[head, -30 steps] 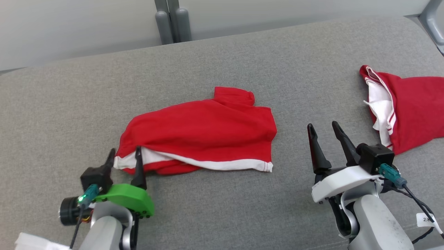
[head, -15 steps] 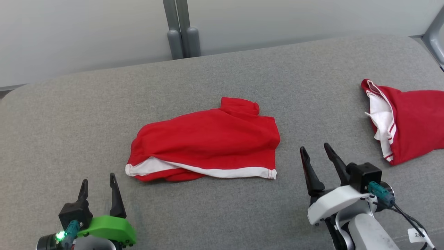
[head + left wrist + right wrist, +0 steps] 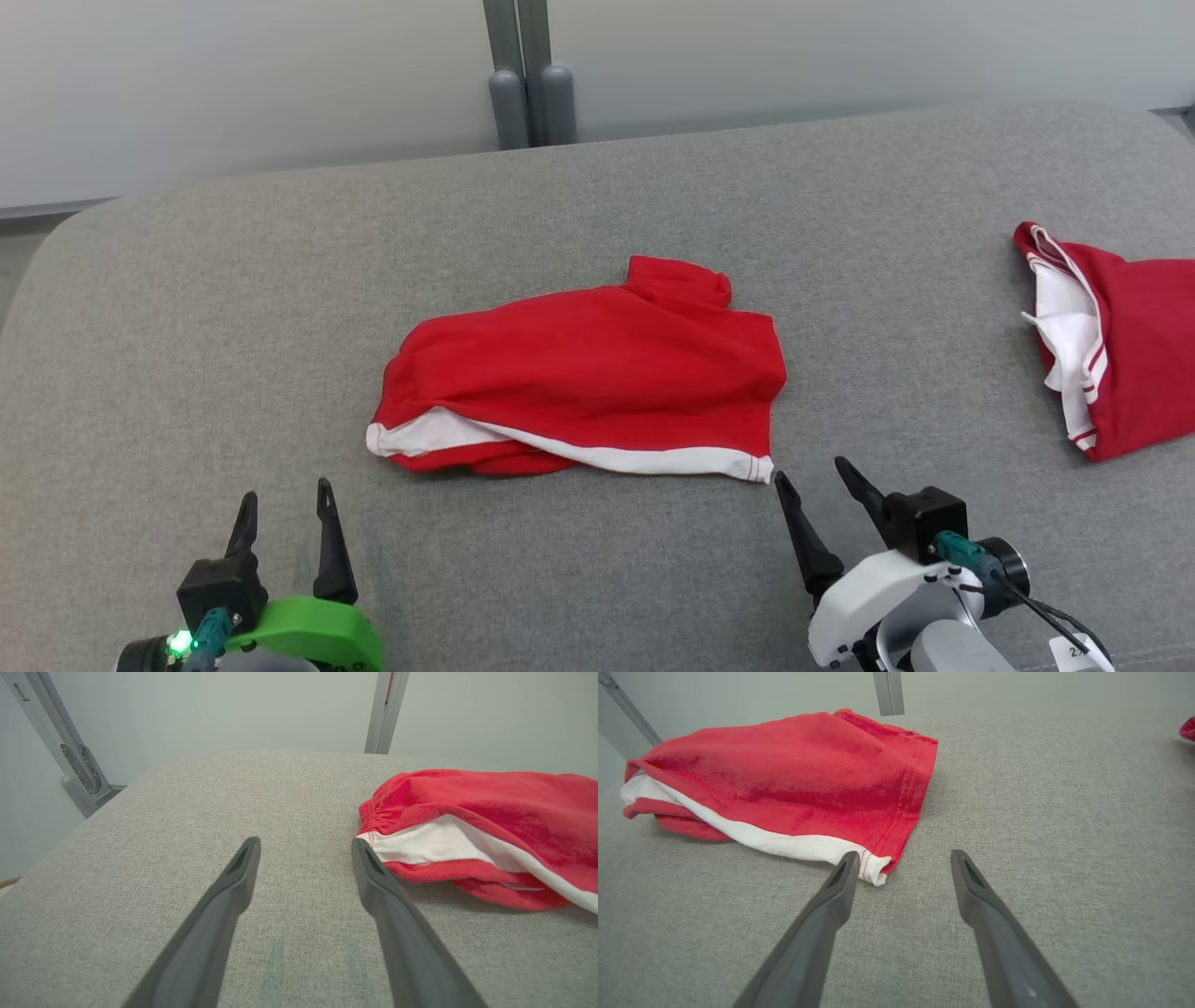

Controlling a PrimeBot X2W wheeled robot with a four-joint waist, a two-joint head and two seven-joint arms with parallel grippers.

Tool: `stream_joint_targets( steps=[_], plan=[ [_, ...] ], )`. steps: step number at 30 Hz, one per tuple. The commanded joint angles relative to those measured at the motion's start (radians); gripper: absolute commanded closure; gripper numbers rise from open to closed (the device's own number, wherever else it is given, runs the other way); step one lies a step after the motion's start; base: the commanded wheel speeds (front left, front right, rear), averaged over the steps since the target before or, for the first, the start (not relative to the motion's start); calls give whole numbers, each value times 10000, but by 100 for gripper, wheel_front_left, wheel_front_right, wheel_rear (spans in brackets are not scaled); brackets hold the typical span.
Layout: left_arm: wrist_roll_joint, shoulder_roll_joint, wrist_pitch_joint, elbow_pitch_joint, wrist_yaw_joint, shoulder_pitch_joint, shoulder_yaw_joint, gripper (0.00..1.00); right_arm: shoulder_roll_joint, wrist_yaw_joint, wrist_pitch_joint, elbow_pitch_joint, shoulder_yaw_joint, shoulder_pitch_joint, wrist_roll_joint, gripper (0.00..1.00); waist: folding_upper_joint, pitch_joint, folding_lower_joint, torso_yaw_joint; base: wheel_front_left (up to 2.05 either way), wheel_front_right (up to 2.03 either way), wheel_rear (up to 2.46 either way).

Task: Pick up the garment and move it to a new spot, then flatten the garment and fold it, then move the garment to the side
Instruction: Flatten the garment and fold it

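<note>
While left gripper (image 3: 286, 493) and right gripper (image 3: 810, 470) hover spread and empty over the grey cushion's (image 3: 233, 280) near edge, red garment (image 3: 588, 364) lies mid-cushion beyond, long axis left-to-right, its white-hemmed near-right corner just beside the right gripper, the nearer.

The red garment (image 3: 597, 364) lies folded flat, a white band along its 6 o'clock edge, a small flap at 12.
</note>
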Motion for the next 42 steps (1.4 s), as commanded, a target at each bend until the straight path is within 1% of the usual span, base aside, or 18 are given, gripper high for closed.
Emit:
stream_joint_targets(
  steps=[1,7,13,14,15,16,17,18,19,23,26,29,33,38,42],
  plan=[
    [-95,11,1,19,-38,-255,-56,0,-16,-12,-24,94,11,-176,-56,0,-1,282,0,242,0,0,0],
    [-370,11,1,151,-105,-585,-357,0,-16,-12,-22,563,189,-561,-53,0,-1,656,0,465,0,0,0],
    [-470,11,1,251,-113,-765,-588,0,-16,-12,-24,814,386,-760,-7,0,-1,851,0,527,0,0,0],
    [-486,11,1,248,-108,-801,-617,0,-16,-12,-22,820,408,-785,-24,8,-1,874,0,525,0,0,0],
    [-496,11,0,250,-104,-812,-633,0,-16,-12,-22,811,426,-801,-41,25,-1,888,0,522,0,0,0],
    [-500,11,0,248,-109,-810,-658,0,-16,-12,-22,798,447,-810,-53,51,-1,900,0,517,0,0,0],
    [-507,11,0,246,-109,-811,-678,0,-16,-12,-22,780,451,-816,-52,61,-1,908,0,514,0,0,0],
    [-521,11,1,240,-101,-818,-695,0,-16,-12,-24,762,455,-822,-61,78,-1,918,0,509,0,0,0],
    [-536,10,1,233,-98,-819,-701,0,-16,-12,-22,741,441,-836,-28,100,-1,927,0,501,0,0,0],
    [-652,10,0,154,-172,-831,-747,0,-19,-12,-22,688,197,-895,-131,100,-1,962,0,450,0,0,0],
    [-787,10,1,120,-240,-832,-819,0,-19,-12,-24,612,-217,-875,-282,100,-1,961,0,399,0,0,0],
    [-981,10,1,70,-397,-817,-982,0,-29,-12,-22,558,-610,-830,-489,100,-1,949,0,333,0,0,0],
    [-1111,10,1,52,-484,-730,-1227,0,-34,-12,-22,524,-899,-723,-640,100,-1,928,0,253,0,0,0],
    [-1407,11,1,494,-683,-729,-1508,0,-34,-12,-22,512,-958,-731,-726,100,-1,961,0,91,0,0,0],
    [-1462,15,-2,1132,-846,-1098,-1584,0,-29,-12,-24,467,-945,-814,-694,100,-1,1095,0,-72,0,0,0]
  ],
)
